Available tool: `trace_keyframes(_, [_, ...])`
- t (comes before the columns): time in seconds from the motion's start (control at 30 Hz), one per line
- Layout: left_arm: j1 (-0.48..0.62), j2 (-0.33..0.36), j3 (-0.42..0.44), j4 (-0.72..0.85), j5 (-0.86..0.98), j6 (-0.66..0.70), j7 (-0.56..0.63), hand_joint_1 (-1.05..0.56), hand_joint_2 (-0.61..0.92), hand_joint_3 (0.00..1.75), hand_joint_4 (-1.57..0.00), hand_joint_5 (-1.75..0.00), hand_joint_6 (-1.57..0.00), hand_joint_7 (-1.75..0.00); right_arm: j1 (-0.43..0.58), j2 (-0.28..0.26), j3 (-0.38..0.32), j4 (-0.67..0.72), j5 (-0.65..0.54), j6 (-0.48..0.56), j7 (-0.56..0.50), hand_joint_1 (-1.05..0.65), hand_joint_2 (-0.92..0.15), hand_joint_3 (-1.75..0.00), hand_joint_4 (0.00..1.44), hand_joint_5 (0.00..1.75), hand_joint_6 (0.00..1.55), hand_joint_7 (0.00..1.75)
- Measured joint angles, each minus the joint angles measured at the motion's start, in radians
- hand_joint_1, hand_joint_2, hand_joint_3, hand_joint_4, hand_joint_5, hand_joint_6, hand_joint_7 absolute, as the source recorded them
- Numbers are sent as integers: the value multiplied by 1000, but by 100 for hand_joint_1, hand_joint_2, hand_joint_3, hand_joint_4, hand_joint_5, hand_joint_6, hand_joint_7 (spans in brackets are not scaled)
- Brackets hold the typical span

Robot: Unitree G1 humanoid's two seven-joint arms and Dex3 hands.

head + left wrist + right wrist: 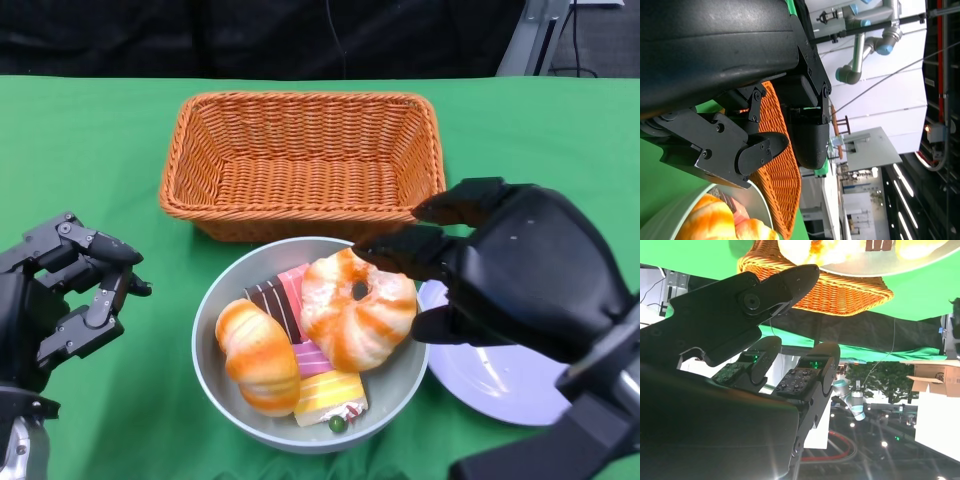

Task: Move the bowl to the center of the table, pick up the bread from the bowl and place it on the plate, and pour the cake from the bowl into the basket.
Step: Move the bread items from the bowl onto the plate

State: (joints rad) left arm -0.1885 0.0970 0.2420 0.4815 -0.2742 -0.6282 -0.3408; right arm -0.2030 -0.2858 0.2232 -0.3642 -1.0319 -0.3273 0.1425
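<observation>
The right hand (500,265), fingers apart and empty, should close squarely around the ring-shaped bread (358,308) at the bowl's (215,300) two o'clock.

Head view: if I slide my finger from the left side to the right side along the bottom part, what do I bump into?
Left hand → gray bowl holding the small bread roll, then the ring-shaped bread → right hand above the white plate.

Grey bowl (215,350) holds bread (358,310) and cake (285,298).
</observation>
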Motion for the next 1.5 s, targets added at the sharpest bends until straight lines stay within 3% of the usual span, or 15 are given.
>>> trace_keyframes(0.27, [-2, -4, -2, 12, 1, -18, -1, -3, 65, 90, -75, -150, -86, -112, -55, -10, 81, 156, -39, -6, -119, -73, -79, -1, 82, 6, 80, 1])
trace_keyframes(0.4, [-2, -6, -3, 13, 8, -25, 0, -4, 64, 90, -76, -150, -87, -112, -78, -43, 123, 206, -68, -25, -144, -75, -81, -1, 82, 5, 80, 1])
trace_keyframes(0.6, [-2, -12, -4, 14, 9, -28, 1, -4, 67, 86, -75, -149, -87, -109, -94, -76, 164, 216, -85, -38, -138, -76, -85, -2, 79, 2, 80, 1])
trace_keyframes(0.8, [-4, -15, -4, 24, 2, -32, -3, -3, 67, 86, -76, -150, -87, -110, -111, -110, 200, 203, -105, -43, -94, -79, -84, 0, 78, 1, 82, 1])
trace_keyframes(1.07, [-5, -21, -6, 25, -4, -40, -9, -2, 66, 89, -77, -151, -86, -113, -117, -114, 280, 255, -250, -31, -240, -82, -78, 0, 86, 4, 90, 2])
trace_keyframes(1.33, [-4, -28, -13, 7, 27, -41, 18, -4, 67, 87, -74, -151, -86, -113, -150, -114, 329, 333, -278, -34, -347, -81, -79, 0, 87, 3, 89, 0])
trace_keyframes(1.5, [-4, -30, -14, 6, 29, -42, 18, -5, 66, 87, -76, -153, -86, -114, -159, -113, 353, 355, -274, -34, -339, -81, -81, -1, 85, 2, 84, 0])
